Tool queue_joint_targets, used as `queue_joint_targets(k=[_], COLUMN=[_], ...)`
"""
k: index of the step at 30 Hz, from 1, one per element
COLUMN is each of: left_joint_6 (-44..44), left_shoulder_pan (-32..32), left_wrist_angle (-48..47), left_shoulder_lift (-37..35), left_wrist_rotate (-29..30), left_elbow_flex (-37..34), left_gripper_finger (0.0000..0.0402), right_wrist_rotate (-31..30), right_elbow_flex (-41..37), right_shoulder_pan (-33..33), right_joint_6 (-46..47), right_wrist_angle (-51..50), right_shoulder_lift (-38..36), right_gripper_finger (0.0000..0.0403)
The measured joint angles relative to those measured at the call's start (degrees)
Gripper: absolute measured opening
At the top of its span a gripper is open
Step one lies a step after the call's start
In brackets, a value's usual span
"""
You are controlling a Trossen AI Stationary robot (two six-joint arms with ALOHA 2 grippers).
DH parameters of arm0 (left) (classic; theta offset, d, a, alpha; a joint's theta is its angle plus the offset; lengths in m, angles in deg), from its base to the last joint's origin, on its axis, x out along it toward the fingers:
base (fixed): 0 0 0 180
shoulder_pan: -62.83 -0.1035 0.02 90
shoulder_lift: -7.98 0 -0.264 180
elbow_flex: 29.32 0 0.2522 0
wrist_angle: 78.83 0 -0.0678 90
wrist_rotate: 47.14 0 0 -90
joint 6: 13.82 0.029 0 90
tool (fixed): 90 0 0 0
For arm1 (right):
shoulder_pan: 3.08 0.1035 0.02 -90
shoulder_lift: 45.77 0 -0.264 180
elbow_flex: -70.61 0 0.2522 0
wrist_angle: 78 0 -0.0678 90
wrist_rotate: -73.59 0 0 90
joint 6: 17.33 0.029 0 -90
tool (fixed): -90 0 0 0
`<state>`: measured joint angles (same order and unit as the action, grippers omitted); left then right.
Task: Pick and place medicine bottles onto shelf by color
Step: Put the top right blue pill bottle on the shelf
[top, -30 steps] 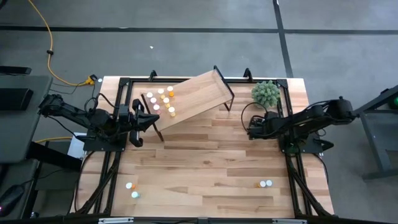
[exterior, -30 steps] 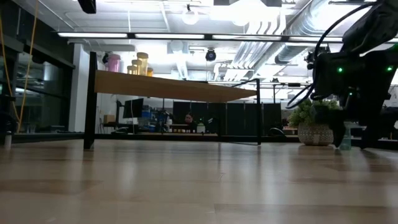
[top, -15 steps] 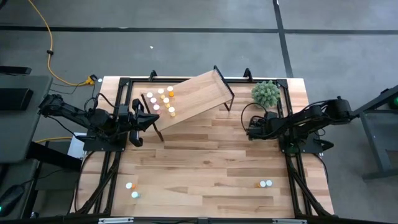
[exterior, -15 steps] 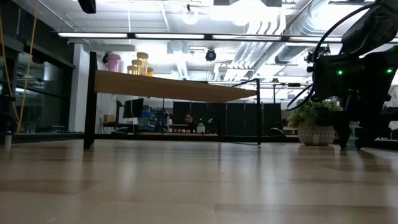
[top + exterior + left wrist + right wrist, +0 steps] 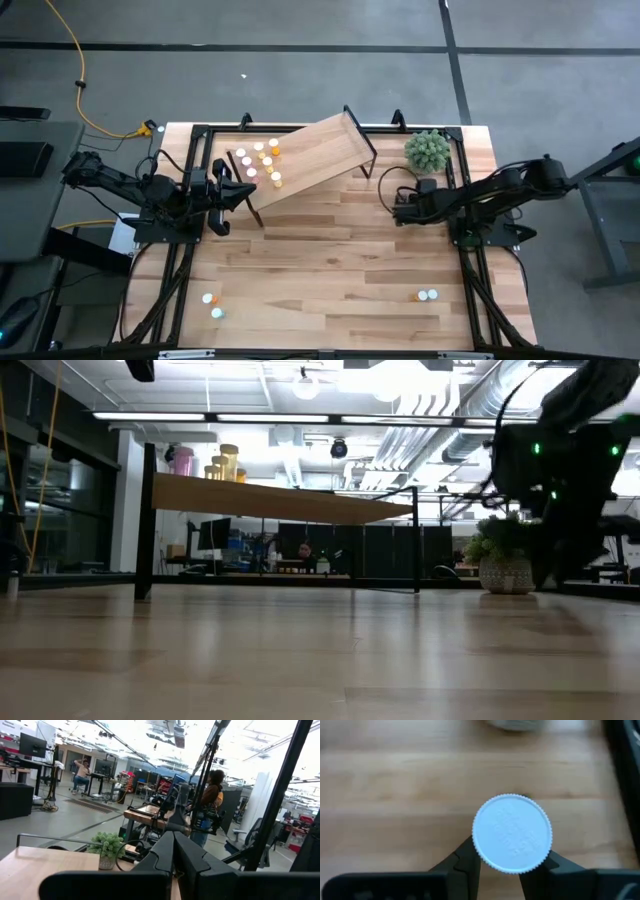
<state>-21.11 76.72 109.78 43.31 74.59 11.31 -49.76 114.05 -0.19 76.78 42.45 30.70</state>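
Observation:
In the right wrist view, my right gripper (image 5: 510, 859) is shut on a medicine bottle, of which only the round white cap (image 5: 512, 832) shows; the body is hidden under it. In the high view this gripper (image 5: 397, 210) is at the table's right, just on the near side of the plant. The light-wood shelf (image 5: 305, 158) stands at the far middle on thin black legs. Several orange, yellow and white bottles (image 5: 260, 160) stand on its left end. My left gripper (image 5: 245, 190) is shut on nothing, raised by the shelf's left end. My right gripper pinches the bottle's body below the ribbed white cap (image 5: 479, 851) between its two fingers (image 5: 468, 861), one on each side. The fingers slant down from the table's right side. The bottle is upright, cap up. The cap and the gripper hide its base.
A fuzzy green plant (image 5: 428, 150) in a pot stands at the far right corner, close behind my right gripper. Loose bottles stand near the front edge, at the left (image 5: 212, 305) and at the right (image 5: 426, 296). The table's middle is bare wood (image 5: 330, 250).
My right gripper has taken hold of the bottle that stood on the table between its fingers. It has risen a little, rolled its wrist and shifted slightly toward the table's left. In the low view the bottle has left its spot on the table.

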Motion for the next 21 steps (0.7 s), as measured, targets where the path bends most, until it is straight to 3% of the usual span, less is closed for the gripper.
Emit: queue_joint_targets(k=[10,16,21], left_joint_6=[0.0,0.0,0.0], left_shoulder_pan=[0.0,0.0,0.0], left_wrist_angle=[0.0,0.0,0.1], left_shoulder_lift=[0.0,0.0,0.0], left_wrist_rotate=[0.0,0.0,0.0], left_elbow_flex=[0.0,0.0,0.0], left_gripper_finger=[0.0,0.0,0.0], right_wrist_rotate=[6.1,12.1,8.4], right_elbow_flex=[10.7,12.9,13.0], right_shoulder_pan=[12.2,17.1,15.8], right_joint_6=[-24.5,-40.9,-53.0], right_wrist_angle=[-1.0,20.7,36.1], right_shoulder_lift=[-6.8,-10.2,-7.9], right_gripper_finger=[0.0091,0.009,0.009])
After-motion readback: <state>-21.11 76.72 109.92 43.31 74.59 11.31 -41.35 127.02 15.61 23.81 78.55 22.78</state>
